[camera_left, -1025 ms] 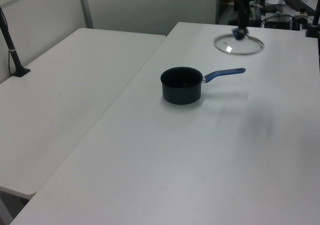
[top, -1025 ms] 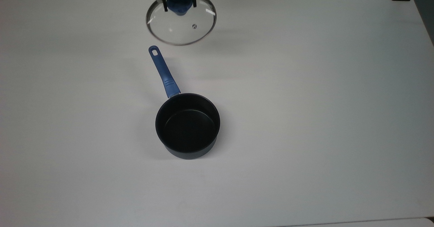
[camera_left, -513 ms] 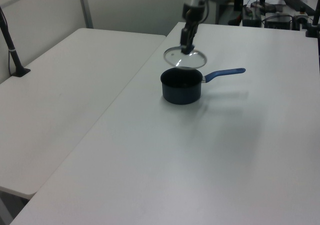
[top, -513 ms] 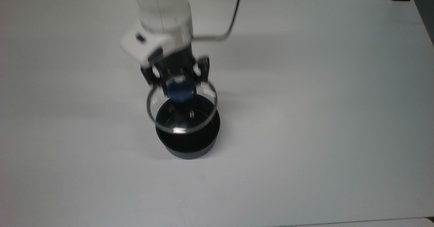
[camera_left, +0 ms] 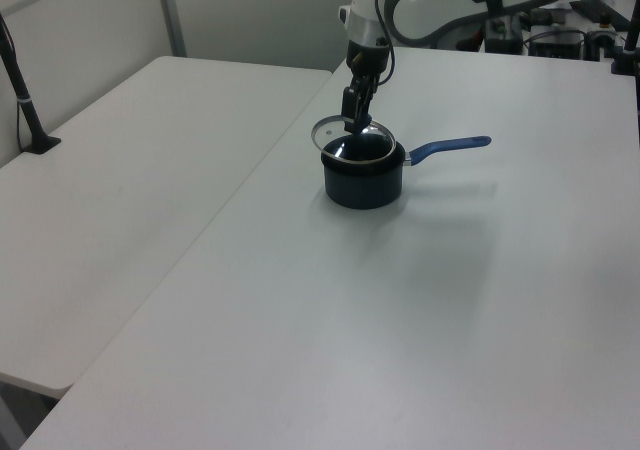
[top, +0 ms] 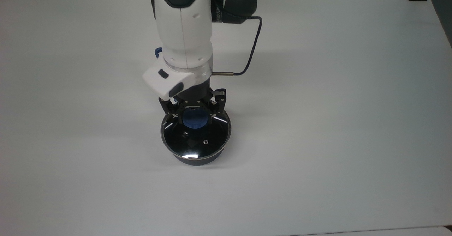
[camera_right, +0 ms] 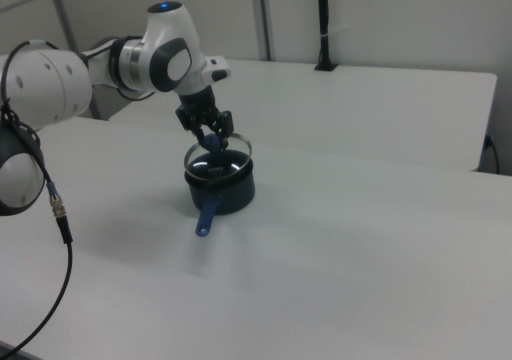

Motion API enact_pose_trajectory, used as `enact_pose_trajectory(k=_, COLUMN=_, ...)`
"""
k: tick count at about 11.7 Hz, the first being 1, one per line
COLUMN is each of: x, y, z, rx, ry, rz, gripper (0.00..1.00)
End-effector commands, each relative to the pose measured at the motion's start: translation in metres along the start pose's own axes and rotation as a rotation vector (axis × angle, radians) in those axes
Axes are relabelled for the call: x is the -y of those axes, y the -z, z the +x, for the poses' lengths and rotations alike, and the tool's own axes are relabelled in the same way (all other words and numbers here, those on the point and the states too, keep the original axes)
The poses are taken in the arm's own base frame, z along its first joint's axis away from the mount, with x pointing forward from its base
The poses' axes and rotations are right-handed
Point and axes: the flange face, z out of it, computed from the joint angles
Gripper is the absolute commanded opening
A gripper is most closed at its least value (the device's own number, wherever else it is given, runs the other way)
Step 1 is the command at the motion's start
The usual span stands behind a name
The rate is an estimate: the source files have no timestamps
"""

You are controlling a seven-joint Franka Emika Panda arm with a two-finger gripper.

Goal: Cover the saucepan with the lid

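We see the gripper (top: 196, 113) with its jaws clamped on the blue knob of the lid (top: 196, 137), held tilted over the saucepan (camera_left: 364, 178) on the white table (top: 335, 105). We can read no writing anywhere.

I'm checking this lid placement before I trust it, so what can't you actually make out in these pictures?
- Whether the lid will sit flat on the saucepan: in the left view and the right view its rim is still tilted.
- Most of the saucepan's handle in the top view: the arm covers it.
- The lid's knob: the gripper closes around it, hiding its sides.
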Motion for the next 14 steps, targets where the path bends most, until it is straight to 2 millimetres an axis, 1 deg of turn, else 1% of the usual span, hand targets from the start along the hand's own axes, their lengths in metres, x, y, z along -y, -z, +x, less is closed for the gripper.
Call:
enact_pose_trajectory(k=1, x=0.008, y=-0.019, z=-0.01, rx=0.037, ry=-0.001, rz=-0.029, gripper=0.34)
enact_pose_trajectory(k=2, x=0.01, y=-0.019, z=-0.011, rx=0.038, ry=0.002, rz=-0.029, gripper=0.35)
enact_pose_trajectory(k=3, x=0.014, y=-0.021, z=-0.012, rx=0.043, ry=0.009, rz=-0.03, gripper=0.44)
enact_pose_trajectory(k=4, x=0.014, y=-0.022, z=-0.013, rx=0.047, ry=0.008, rz=-0.03, gripper=0.66)
enact_pose_trajectory(k=5, x=0.014, y=-0.022, z=-0.013, rx=0.047, ry=0.009, rz=-0.031, gripper=1.0)
enact_pose_trajectory(k=6, x=0.01, y=-0.019, z=-0.013, rx=0.046, ry=0.004, rz=-0.032, gripper=1.0)
enact_pose_trajectory(k=7, x=0.008, y=-0.01, z=-0.013, rx=0.039, ry=-0.002, rz=-0.03, gripper=1.0)
enact_pose_trajectory(k=8, x=-0.004, y=0.018, z=-0.013, rx=0.009, ry=-0.019, rz=-0.028, gripper=1.0)
enact_pose_trajectory(k=9, x=-0.017, y=0.037, z=-0.024, rx=0.017, ry=-0.041, rz=-0.022, gripper=1.0)
enact_pose_trajectory(k=10, x=-0.027, y=0.067, z=-0.034, rx=0.019, ry=-0.056, rz=-0.02, gripper=1.0)
enact_pose_trajectory(k=12, x=-0.043, y=0.117, z=-0.07, rx=0.087, ry=-0.081, rz=-0.022, gripper=1.0)
enact_pose_trajectory(k=14, x=-0.055, y=0.16, z=-0.115, rx=0.162, ry=-0.118, rz=-0.022, gripper=1.0)
